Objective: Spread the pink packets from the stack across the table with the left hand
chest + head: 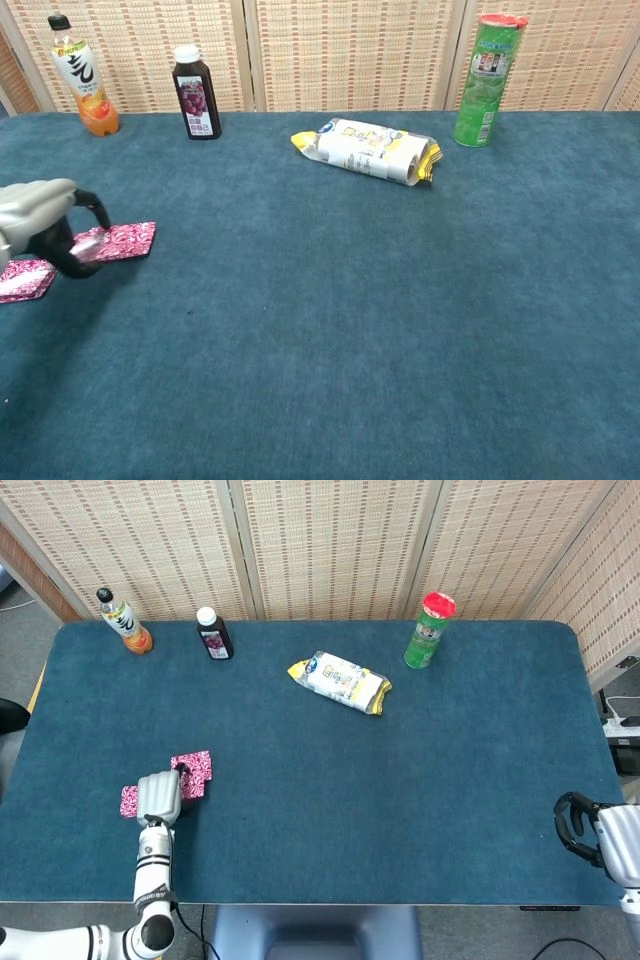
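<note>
Two pink patterned packets lie flat near the table's front left. One packet [192, 767] [125, 240] is further from me, the other packet [129, 800] [22, 280] sits nearer the left edge. My left hand [160, 796] [45, 222] hovers between them, palm down. Its dark fingertips [78, 252] curve down and hold a third pink packet just above the farther one. I cannot see whether more packets lie under the hand. My right hand [598, 840] hovers at the front right corner, holding nothing and partly cut off by the frame.
Along the back stand an orange drink bottle [124, 621] [80, 76], a dark juice bottle [213, 633] [195, 92] and a green can with a red lid [430, 630] [487, 78]. A white and yellow snack bag [340, 682] [368, 151] lies mid-table.
</note>
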Robot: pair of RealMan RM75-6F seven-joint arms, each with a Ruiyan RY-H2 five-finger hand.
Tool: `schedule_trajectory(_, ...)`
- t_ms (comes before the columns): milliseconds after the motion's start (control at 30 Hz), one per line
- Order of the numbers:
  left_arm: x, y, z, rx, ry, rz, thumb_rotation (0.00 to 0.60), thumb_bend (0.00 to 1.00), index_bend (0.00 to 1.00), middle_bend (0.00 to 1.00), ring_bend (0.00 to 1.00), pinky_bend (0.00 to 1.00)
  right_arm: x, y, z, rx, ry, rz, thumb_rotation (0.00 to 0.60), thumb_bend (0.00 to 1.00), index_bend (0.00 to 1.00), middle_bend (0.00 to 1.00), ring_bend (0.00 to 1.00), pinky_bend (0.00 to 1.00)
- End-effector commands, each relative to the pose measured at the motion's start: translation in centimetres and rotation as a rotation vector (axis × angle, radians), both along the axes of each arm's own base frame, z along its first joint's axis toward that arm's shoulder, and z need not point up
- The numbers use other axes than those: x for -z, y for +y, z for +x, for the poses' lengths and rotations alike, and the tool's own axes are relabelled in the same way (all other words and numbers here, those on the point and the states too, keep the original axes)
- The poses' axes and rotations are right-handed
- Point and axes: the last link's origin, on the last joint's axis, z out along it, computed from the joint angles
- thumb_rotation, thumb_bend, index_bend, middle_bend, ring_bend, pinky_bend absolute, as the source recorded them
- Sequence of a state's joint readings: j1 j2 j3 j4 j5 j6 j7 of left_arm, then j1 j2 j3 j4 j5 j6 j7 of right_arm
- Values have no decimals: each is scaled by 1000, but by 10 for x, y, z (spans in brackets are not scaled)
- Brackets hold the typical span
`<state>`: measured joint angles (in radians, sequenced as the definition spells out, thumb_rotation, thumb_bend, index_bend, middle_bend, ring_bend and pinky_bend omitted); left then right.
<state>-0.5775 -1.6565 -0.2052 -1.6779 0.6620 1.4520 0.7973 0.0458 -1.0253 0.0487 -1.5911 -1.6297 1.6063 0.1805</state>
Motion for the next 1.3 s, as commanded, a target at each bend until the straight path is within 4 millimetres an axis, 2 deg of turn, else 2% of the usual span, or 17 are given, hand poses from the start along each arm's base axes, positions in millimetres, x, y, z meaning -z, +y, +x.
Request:
schedule_trajectory(33, -22, -32, -17, 5, 33, 22, 600, 336, 584, 1000, 1000, 1000, 0, 0, 0, 0, -1, -1, 600, 433, 948, 782, 880, 1000)
schedule_trajectory(233, -41, -70, -36, 6, 91, 45, 600, 335, 584, 1000, 1000, 1000, 1, -1, 0, 0, 1, 0, 600, 433, 948, 782, 879, 1000)
schedule_trajectory(333, -43, -85, -46, -23, 90, 59, 600, 335, 585, 1000, 1000, 1000, 1, 0, 0, -1, 1, -4, 600, 433, 948, 782, 879, 1000)
schedule_trajectory(467, -41, -97, -59, -67, 79, 63, 600, 336, 584, 1000, 1000, 1000, 1, 0, 0, 1, 1, -10, 600, 433, 948, 782, 879, 1000)
schedule_trajectory(700, -32, -107, -70, -107, 59, 49, 600, 333, 545, 1000, 1000, 1000, 1, -1, 0, 2, 3, -15, 600, 433, 948, 782, 879, 1000)
schedule_trajectory(1000, -29, -109, -69, -92, 41, 45, 600, 333, 380, 1000, 1000, 1000, 2, -1, 0, 3, 5, -13, 600, 433, 948, 782, 879, 1000)
schedule_trajectory(1300, -21, -111, -68, -71, 26, 33, 600, 330, 376, 1000, 1000, 1000, 2, 0, 0, 1, 3, -14, 600, 433, 948, 782, 880, 1000)
